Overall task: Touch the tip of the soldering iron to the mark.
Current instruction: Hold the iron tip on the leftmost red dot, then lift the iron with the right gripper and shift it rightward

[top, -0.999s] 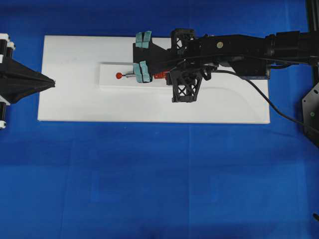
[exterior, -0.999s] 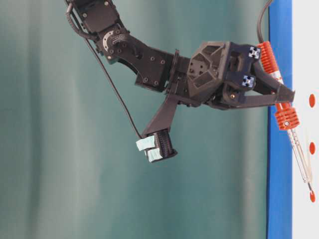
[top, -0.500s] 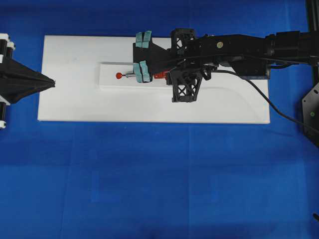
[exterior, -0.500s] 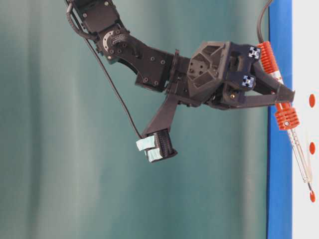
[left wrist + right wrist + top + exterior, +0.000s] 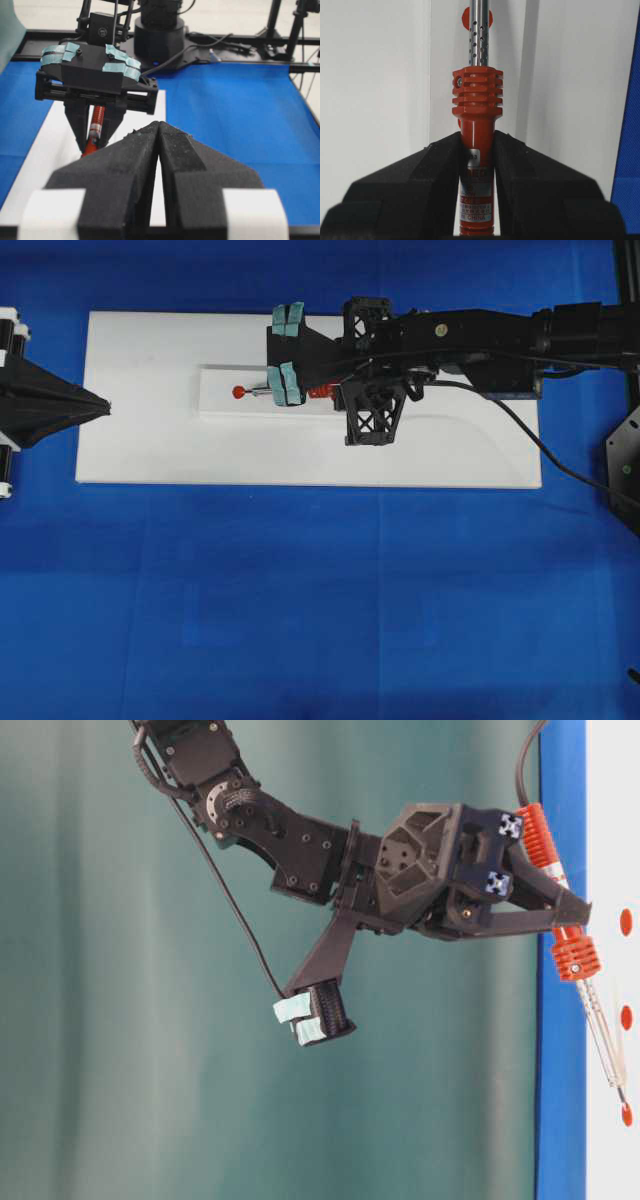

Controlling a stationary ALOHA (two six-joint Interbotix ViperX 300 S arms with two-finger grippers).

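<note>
Overall count: two black robot arms, one white rectangular board, one soldering iron, three red dots visible in the table-level view.
Blue cloth (image 5: 320, 600): covers the table under everything.
White rectangular board (image 5: 140, 440): lies flat on the cloth; a raised inner panel (image 5: 220, 405) sits on it and bears the red marks.
Right arm (image 5: 480, 335): stretches in from the right edge of the overhead view across the board, wrist angled down toward the panel.
Right gripper (image 5: 476, 155): clamped on the red-orange handle, one black finger on each side of it.
Left arm: drawn back at the left edge of the overhead view, its fingertips high over the board's left end.
Left gripper (image 5: 159, 150): its two black foam-faced fingers are pressed together with nothing between them, pointing toward the right arm.
Slim soldering iron with red-orange ribbed handle and silver perforated shaft (image 5: 575, 960): held in the right gripper, tilted, tip down at the panel.
Black cord (image 5: 530, 435): trails off the board to the right.
Round red mark (image 5: 239, 392): the tip meets it, as far as the overhead and table-level views show; in the right wrist view both are out of frame.
Other red dots (image 5: 626, 922): two more, in line along the panel.
</note>
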